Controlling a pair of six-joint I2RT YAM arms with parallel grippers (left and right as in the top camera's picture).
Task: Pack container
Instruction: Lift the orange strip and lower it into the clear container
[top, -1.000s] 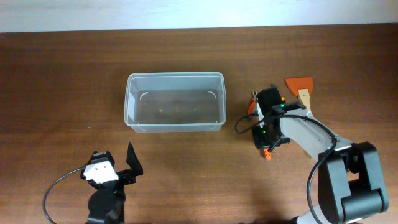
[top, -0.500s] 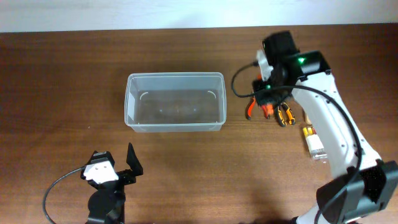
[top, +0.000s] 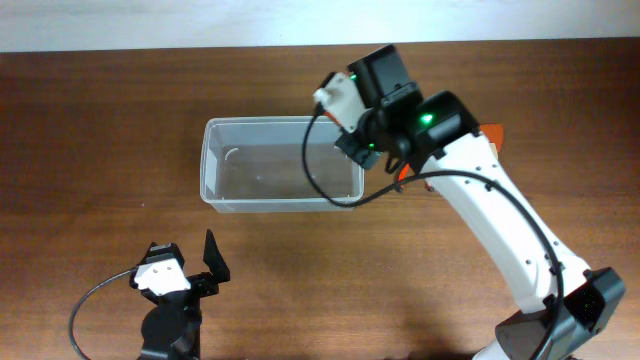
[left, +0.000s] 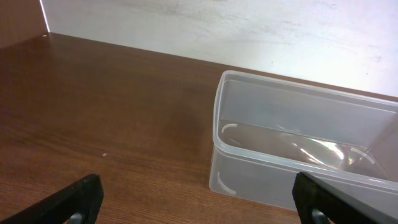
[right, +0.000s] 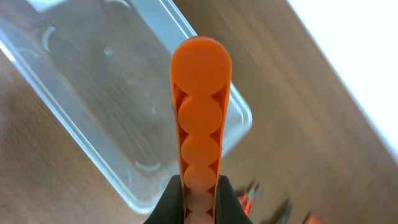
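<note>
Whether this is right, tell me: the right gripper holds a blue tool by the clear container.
Wrong in one respect: the tool is orange, not blue, as the right wrist view shows. The right gripper does hold it by the clear container.

The table (top: 100, 120) is seen from straight above. The container (top: 270, 165) (shared by all three views) is viewed low and level from the left wrist, steeply downward from the right.

container (top: 260, 170) open-topped, right arm (top: 480, 200) over right end
</note>
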